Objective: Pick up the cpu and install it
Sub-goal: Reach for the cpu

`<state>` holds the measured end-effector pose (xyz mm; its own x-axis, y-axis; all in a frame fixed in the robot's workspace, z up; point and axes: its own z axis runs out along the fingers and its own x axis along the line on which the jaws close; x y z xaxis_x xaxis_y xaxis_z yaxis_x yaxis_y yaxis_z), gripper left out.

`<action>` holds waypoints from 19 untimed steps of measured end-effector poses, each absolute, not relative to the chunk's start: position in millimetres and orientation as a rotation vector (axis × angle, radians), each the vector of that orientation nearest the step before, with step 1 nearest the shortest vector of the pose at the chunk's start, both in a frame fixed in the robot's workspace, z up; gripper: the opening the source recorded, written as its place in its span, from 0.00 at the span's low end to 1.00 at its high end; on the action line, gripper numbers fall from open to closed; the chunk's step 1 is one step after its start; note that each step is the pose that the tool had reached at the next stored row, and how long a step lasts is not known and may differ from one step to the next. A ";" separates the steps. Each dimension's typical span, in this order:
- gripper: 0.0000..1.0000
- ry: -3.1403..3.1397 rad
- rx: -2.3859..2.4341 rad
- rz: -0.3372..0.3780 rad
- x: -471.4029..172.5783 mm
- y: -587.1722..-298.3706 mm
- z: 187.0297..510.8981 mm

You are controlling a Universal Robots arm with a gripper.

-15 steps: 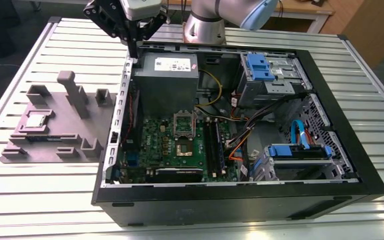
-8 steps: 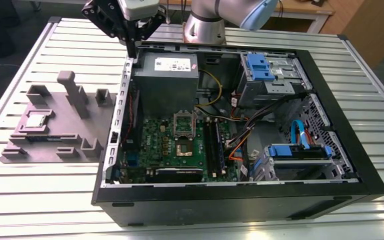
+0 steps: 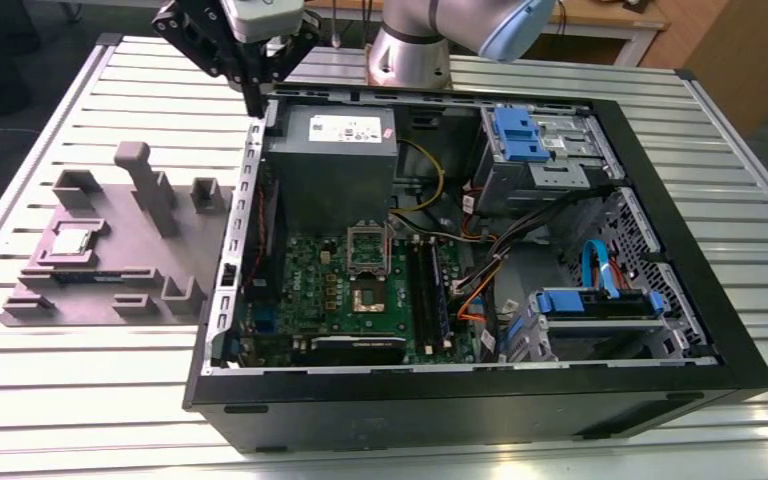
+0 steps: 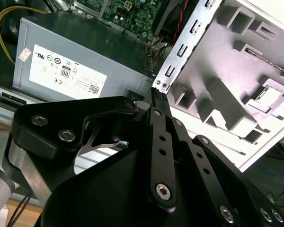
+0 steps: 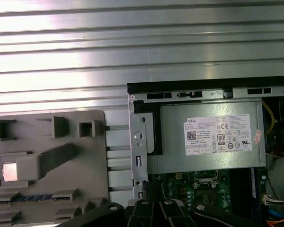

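Note:
The cpu, a small silver square, lies in a recess of the grey holder block on the table at the exterior view's left of the open computer case. It is also seen as the cpu in the first wrist view and the cpu in the second. My gripper hangs above the case's back corner by the power supply, fingers together and holding nothing, well away from the cpu. The motherboard's socket sits in the case with its frame raised.
The grey power-supply box fills the case's back corner under my gripper. Blue drive cages and cables lie at the exterior view's right. Tall posts rise from the holder block. The case stands on a ribbed metal table.

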<state>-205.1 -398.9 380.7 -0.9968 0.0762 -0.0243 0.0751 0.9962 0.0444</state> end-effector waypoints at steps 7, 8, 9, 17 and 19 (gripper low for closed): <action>0.11 3.113 0.118 0.068 -207.4 -398.9 380.4; 0.11 3.113 0.118 0.068 -207.5 -398.9 380.3; 0.11 3.113 0.118 0.068 -207.8 -398.9 380.3; 0.11 3.113 0.118 0.068 -209.7 -398.9 380.1; 0.11 3.113 0.118 0.068 -210.9 -399.0 379.8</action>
